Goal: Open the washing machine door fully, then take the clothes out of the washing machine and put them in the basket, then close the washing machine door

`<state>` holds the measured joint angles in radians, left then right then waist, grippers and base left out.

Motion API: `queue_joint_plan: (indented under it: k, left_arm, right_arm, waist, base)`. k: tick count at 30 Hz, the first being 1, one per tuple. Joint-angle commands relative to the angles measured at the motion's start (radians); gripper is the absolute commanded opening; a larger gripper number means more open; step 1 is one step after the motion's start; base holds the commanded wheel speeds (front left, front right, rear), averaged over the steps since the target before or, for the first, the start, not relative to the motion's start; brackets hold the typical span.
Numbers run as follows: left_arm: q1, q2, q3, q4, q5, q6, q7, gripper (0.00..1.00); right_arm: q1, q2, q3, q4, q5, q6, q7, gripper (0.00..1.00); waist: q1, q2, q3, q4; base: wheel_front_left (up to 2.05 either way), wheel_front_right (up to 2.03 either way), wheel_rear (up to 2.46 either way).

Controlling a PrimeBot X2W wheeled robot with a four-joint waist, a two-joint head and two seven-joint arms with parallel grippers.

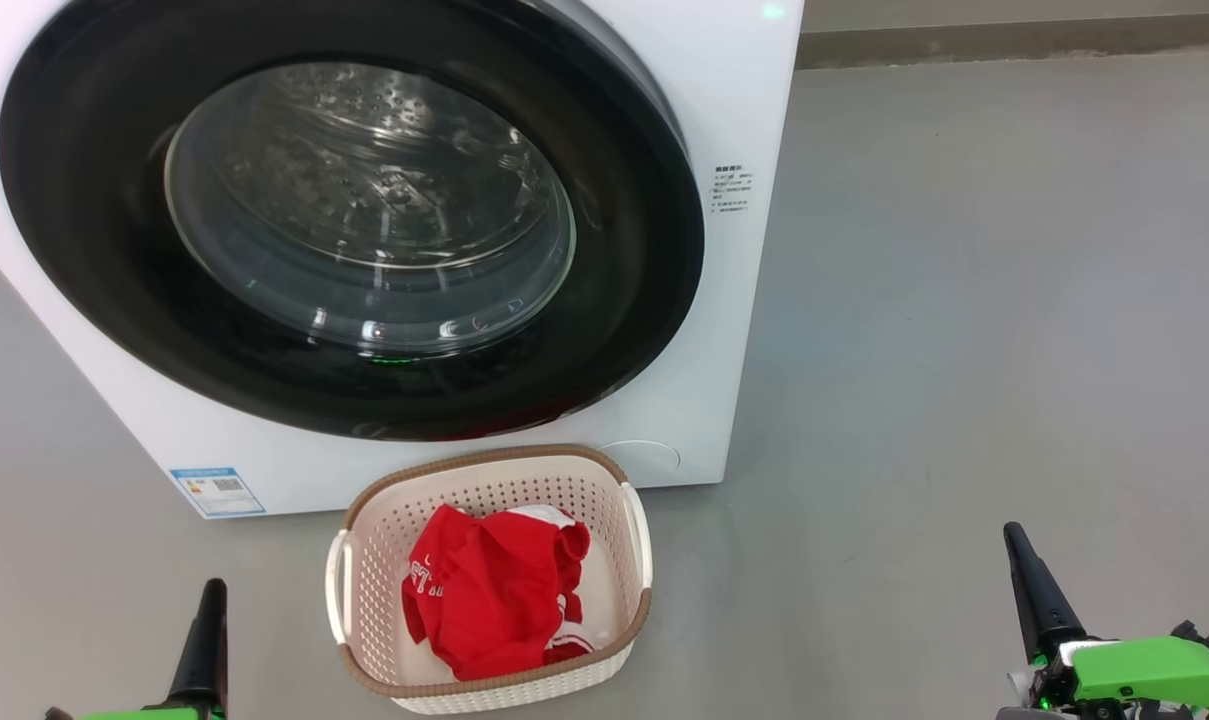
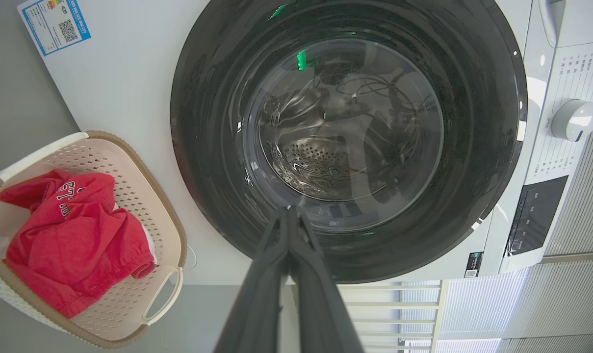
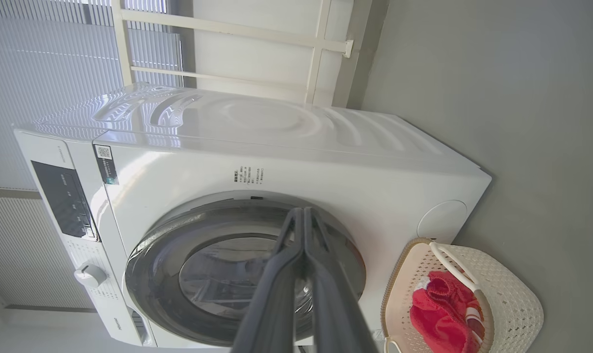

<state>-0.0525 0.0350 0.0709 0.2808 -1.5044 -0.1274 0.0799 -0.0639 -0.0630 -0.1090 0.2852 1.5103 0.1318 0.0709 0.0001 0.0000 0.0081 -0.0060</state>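
The washing machine (image 1: pixel 724 120) stands white before me, and its door (image 1: pixel 604 300), a round one with a glossy black rim and a glass bowl, sits flush against the front. Through the glass the steel drum looks bare. On the floor in front stands the cream basket (image 1: pixel 624 520) with the red clothes (image 1: pixel 489 590) lying inside; both also appear in the left wrist view, basket (image 2: pixel 164 206) and clothes (image 2: pixel 75 240). My left gripper (image 1: pixel 214 588) is shut, low at the basket's left. My right gripper (image 1: pixel 1014 530) is shut, far to the basket's right. Both hold nothing.
Grey floor (image 1: pixel 964 300) stretches to the right of the machine. A control panel with a knob (image 2: pixel 573 117) is on the machine's top front. White window frames and blinds (image 3: pixel 56 63) stand behind the machine.
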Motion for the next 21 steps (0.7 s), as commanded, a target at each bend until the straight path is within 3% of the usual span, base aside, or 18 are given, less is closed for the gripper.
queue_joint_plan:
  k: [1,10,21]
  left_arm:
    - [-0.047,0.016,0.036,-0.031,-0.030,-0.003,0.013,0.00]
    - [-0.056,0.015,0.044,-0.035,-0.103,-0.003,0.034,0.00]
    - [-0.056,0.015,0.044,-0.035,-0.103,-0.003,0.034,0.00]
  right_arm:
    - [-0.040,-0.001,0.016,-0.033,0.032,-0.001,0.012,0.00]
    - [-0.043,0.005,0.005,-0.041,0.107,-0.001,0.034,0.00]
    - [-0.043,0.006,0.004,-0.041,0.105,-0.001,0.036,0.00]
  waist:
    - [0.0000,0.0000,-0.001,0.001]
    - [0.0000,0.0000,-0.005,0.006]
    - [0.0000,0.0000,-0.005,0.006]
  base:
    - [0.00,0.00,0.00]
    - [0.00,0.00,0.00]
    - [0.00,0.00,0.00]
